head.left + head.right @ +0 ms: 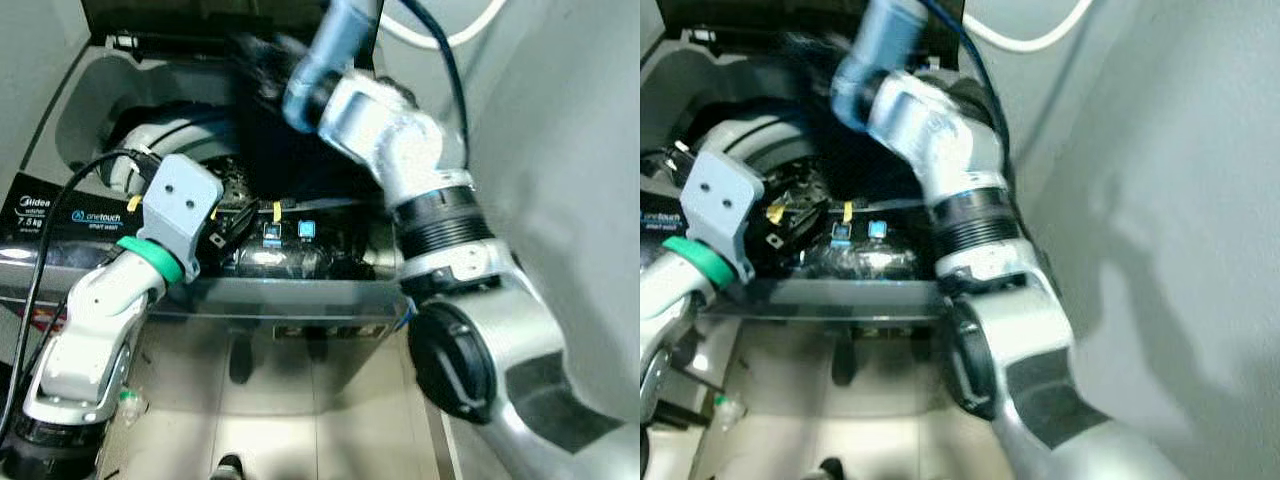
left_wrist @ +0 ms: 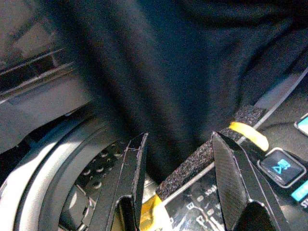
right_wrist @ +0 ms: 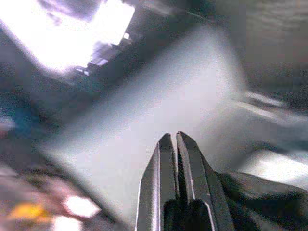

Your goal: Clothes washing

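loading step: right gripper (image 3: 174, 139) clenched on dark garment (image 1: 285, 140), hanging over washer drum (image 1: 150, 135). left gripper (image 2: 180, 161) released at the rim. next: lower and let go.

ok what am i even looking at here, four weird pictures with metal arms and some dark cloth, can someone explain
This is a humanoid robot loading a top-loading washing machine. The two upper pictures come from cameras in its head, looking down at its own silver arms. The two lower ones come from cameras on its wrists, looking along black gripper fingers. The left gripper is open at the drum's rim, beside a dark garment that hangs into the drum. The right gripper is shut, and its arm reaches up by the garment's top; its picture is too blurred to show whether it pinches the cloth.
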Available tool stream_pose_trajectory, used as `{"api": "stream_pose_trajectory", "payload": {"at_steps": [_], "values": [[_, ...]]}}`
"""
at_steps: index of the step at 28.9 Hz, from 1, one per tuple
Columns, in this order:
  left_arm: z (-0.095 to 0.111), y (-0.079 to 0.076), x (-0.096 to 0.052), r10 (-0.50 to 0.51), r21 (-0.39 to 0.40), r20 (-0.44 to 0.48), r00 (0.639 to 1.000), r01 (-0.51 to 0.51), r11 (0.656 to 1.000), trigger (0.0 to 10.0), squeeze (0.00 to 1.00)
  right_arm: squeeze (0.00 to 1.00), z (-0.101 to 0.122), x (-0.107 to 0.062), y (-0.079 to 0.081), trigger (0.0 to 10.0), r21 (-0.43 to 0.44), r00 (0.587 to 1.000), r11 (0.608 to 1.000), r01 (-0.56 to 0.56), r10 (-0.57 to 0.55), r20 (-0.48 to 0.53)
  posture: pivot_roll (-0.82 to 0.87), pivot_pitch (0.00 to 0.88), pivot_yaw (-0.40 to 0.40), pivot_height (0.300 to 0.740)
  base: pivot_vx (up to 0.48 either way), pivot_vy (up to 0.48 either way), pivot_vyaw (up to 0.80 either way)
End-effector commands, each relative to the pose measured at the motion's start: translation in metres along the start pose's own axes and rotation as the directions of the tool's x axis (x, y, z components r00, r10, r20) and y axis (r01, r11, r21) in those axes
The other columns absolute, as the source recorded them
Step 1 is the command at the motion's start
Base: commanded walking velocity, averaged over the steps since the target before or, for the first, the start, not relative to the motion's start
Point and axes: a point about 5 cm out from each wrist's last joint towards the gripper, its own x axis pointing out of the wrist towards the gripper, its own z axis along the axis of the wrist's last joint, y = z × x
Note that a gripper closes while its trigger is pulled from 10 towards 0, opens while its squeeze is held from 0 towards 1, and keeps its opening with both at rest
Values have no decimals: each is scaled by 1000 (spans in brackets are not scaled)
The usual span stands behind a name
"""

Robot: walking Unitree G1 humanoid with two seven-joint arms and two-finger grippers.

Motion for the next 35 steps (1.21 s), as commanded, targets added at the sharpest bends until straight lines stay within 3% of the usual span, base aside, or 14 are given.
{"api": "stream_pose_trajectory", "payload": {"at_steps": [1, 7, 8, 9, 10, 13, 15, 20, 21, 22, 27, 31, 34, 35], "values": [[-6, -3, -3, -6, -8, -22, 1000, 6, 1000, 10000, 0, 0, 13, 14, 36, 0, 31, 979, 981, -191, 188, 77, 186, 150, -13, 740, 0, 0, 0], [-8, -1, -7, 8, -4, -28, 1000, -8, 1000, 10000, 0, 0, -11, 5, -2, 0, -92, 998, 994, 55, -56, -9, 186, 150, -13, 740, 0, 0, 0], [-8, -2, -7, 6, -5, -28, 1000, -6, 1000, 10000, 0, 0, -17, 2, -12, 2627, -111, 991, 986, 125, -128, -23, 186, 150, -13, 740, 0, 0, 0], [-8, -2, -7, 6, -5, -28, 1000, -6, 1000, 10000, 0, 0, -17, 2, -12, 2627, -111, 991, 986, 125, -128, -23, 186, 150, -13, 740, 0, 0, 0], [-8, -3, -7, 2, -5, -28, 1000, -2, 1000, 10000, 0, 0, -23, -2, -22, 9765, -131, 978, 971, 201, -207, -33, 186, 150, -13, 740, 0, 0, 0], [-8, -4, -4, -6, -7, -24, 1000, 6, 1000, 10000, 0, 0, -34, -12, -46, 10000, -202, 923, 909, 366, -383, -50, 177, 143, -9, 740, 0, 0, 0], [-7, -6, -2, -12, -7, -19, 1000, 12, 1000, 10000, 0, 1000, -42, -24, -65, 10000, -242, 860, 843, 480, -507, -61, 177, 143, -9, 740, 0, 0, 0], [-7, -6, -1, -14, -7, -16, 1000, 14, 1000, 10000, 0, 1000, -43, -35, -79, 10000, -287, 783, 756, 588, -621, -32, 177, 143, -9, 740, 0, 0, 0], [-8, -7, -2, -14, -8, -17, 1000, 13, 1000, 10000, 0, 0, -42, -42, -87, 10000, -322, 740, 701, 636, -672, -3, 177, 143, -9, 740, 0, 0, 0], [-8, -7, -2, -14, -8, -17, 1000, 13, 1000, 10000, 0, 0, -42, -42, -87, 10000, -322, 740, 701, 636, -672, -3, 177, 143, -9, 740, 0, 0, 0], [-8, -5, -3, -6, -3, -22, 1000, 6, 1000, 10000, 0, 0, -11, -73, -109, 10000, -354, 552, 462, 813, -803, 222, 180, 150, -13, 740, 0, 0, 0], [-8, -3, -4, 1, 2, -24, 1000, -1, 1000, 10000, 0, 0, 26, -99, -117, 10000, -327, 483, 375, 867, -794, 370, 188, 152, -17, 740, 0, 0, 0], [-8, -1, -7, 6, 8, -32, 999, -6, 1000, 10000, 0, 0, 45, -118, -121, 10000, -475, 613, 437, 763, -724, 318, 188, 155, -20, 740, 0, 0, 0], [-9, -1, -8, 6, 10, -36, 999, -5, 1000, 10000, 0, 231, 47, -125, -123, 10000, -529, 656, 462, 712, -707, 265, 188, 155, -20, 740, 0, 0, 0]]}}
